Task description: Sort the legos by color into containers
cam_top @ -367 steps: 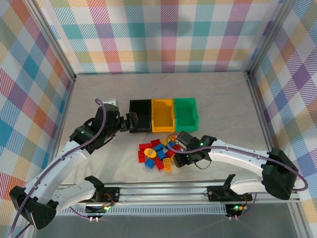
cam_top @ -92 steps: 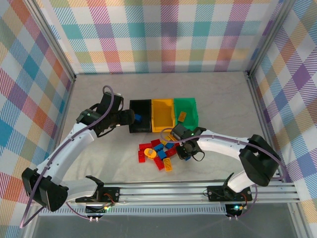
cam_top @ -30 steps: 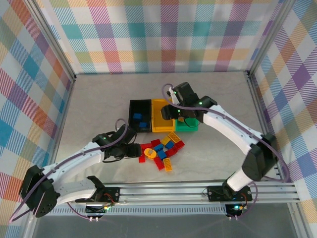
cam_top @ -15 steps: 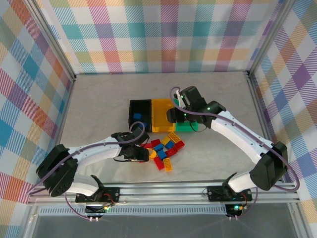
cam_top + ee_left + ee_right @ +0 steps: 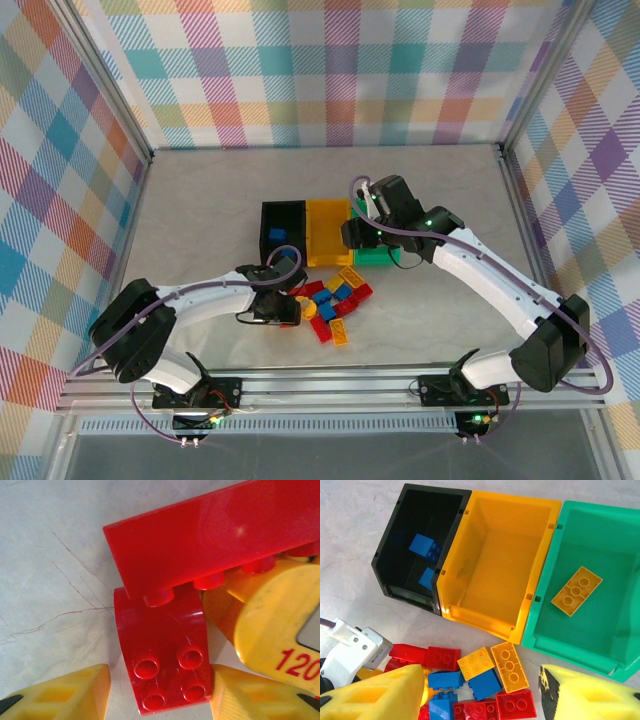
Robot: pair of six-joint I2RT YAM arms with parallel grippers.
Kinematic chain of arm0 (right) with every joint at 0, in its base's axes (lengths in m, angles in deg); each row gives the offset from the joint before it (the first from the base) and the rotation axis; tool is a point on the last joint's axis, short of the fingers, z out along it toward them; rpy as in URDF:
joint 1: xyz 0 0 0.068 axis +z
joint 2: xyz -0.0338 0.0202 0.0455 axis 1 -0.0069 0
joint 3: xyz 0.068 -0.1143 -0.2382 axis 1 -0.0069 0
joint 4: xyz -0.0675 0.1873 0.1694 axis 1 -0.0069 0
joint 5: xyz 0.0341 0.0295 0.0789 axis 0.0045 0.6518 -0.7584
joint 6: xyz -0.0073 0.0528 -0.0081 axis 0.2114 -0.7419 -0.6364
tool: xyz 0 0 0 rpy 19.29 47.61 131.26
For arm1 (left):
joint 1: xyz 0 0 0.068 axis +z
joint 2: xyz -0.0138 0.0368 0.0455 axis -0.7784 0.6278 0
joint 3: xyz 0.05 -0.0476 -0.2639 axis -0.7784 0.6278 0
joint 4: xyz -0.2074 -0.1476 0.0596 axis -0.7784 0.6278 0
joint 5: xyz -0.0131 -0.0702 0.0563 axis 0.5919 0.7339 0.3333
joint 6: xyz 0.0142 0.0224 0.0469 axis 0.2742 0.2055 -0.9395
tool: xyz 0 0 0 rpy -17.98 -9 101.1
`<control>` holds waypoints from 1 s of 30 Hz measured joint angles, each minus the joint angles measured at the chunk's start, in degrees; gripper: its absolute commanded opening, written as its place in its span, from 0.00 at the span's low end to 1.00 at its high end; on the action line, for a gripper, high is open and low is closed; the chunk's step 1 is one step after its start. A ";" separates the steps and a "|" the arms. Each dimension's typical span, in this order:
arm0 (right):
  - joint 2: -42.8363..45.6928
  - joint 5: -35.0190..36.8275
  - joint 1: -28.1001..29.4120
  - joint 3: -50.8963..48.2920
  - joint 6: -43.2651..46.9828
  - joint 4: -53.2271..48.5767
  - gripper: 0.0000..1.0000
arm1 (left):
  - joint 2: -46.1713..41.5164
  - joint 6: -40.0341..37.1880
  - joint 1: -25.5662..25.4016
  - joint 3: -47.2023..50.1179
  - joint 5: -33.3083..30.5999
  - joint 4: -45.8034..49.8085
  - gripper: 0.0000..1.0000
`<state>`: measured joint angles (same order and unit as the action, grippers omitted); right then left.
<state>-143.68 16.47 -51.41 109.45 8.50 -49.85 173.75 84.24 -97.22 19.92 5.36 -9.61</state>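
Note:
In the left wrist view a small red curved lego point(image 5: 162, 655) lies studs-up on the table between my left gripper's point(image 5: 157, 695) yellow fingers. The right finger point(image 5: 260, 697) touches its edge and the left finger point(image 5: 60, 692) stands a little apart. That gripper point(image 5: 287, 309) is at the left end of the lego pile point(image 5: 335, 300). My right gripper point(image 5: 480, 695) hangs open and holds nothing, above the pile's far side near the containers point(image 5: 350, 235). The black bin point(image 5: 395, 540) holds two blue legos point(image 5: 424, 546), the yellow bin point(image 5: 470, 555) holds nothing, and the green bin point(image 5: 615, 545) holds a yellow-orange lego point(image 5: 577, 590).
A long red brick point(image 5: 210, 535) and a yellow-orange piece marked "120" point(image 5: 270, 630) press against the curved brick. Red, blue and yellow bricks point(image 5: 485, 675) lie packed just in front of the bins. The left gripper's white body point(image 5: 350, 650) is at the pile's left.
My left gripper has moved right into the pile's left end and its jaws have narrowed around the red curved lego. The right arm has drifted slightly right above the bins.

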 measured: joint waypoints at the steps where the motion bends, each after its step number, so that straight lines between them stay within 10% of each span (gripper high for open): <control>1: 0.00 0.09 0.00 0.00 0.00 0.00 0.63 | 0.24 0.00 0.00 -0.04 -0.20 -0.04 0.49; 20: 3.74 0.52 -2.56 -3.30 -0.02 0.00 0.64 | -4.57 -1.29 0.00 -3.41 -3.43 6.64 0.29; 30: 9.31 0.55 -3.78 -10.29 -1.27 -0.22 0.64 | -3.76 -6.12 0.00 -25.18 -8.87 14.71 0.28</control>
<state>-134.37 17.02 -55.19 99.16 7.23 -50.07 169.99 78.12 -97.22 -5.26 -3.52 5.10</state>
